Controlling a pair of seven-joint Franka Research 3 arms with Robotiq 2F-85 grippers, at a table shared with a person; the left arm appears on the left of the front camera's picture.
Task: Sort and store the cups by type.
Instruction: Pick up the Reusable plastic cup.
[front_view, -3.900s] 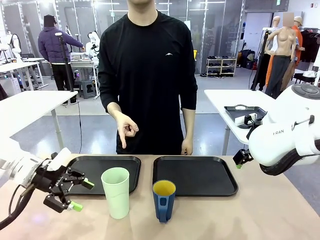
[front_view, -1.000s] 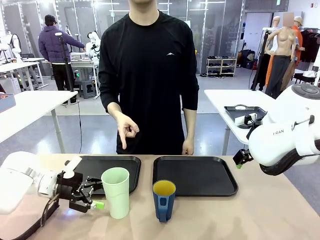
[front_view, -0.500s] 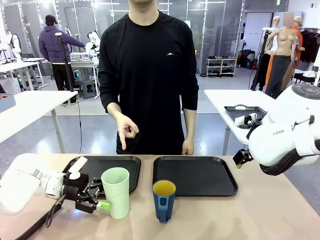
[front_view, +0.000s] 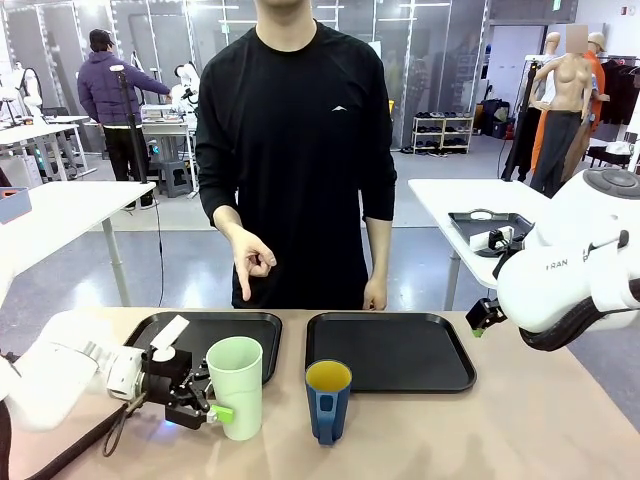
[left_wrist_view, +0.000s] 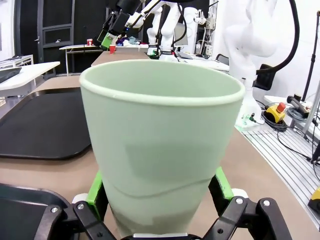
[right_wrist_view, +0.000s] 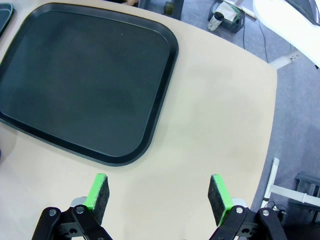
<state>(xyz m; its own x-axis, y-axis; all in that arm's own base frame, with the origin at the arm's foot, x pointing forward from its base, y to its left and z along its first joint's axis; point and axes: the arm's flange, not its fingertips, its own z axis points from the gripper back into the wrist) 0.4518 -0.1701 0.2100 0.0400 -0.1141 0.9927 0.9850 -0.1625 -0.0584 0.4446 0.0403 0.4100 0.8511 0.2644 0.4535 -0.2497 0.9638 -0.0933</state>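
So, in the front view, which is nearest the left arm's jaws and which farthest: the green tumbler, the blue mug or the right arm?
1. Green tumbler, between the open jaws.
2. Blue mug, just right of the tumbler.
3. Right arm, far off on the right.

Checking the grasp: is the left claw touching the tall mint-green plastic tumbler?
Cannot tell. In the left wrist view the tumbler stands between the left claw's green pads, close to both; neither contact nor gap is plain.
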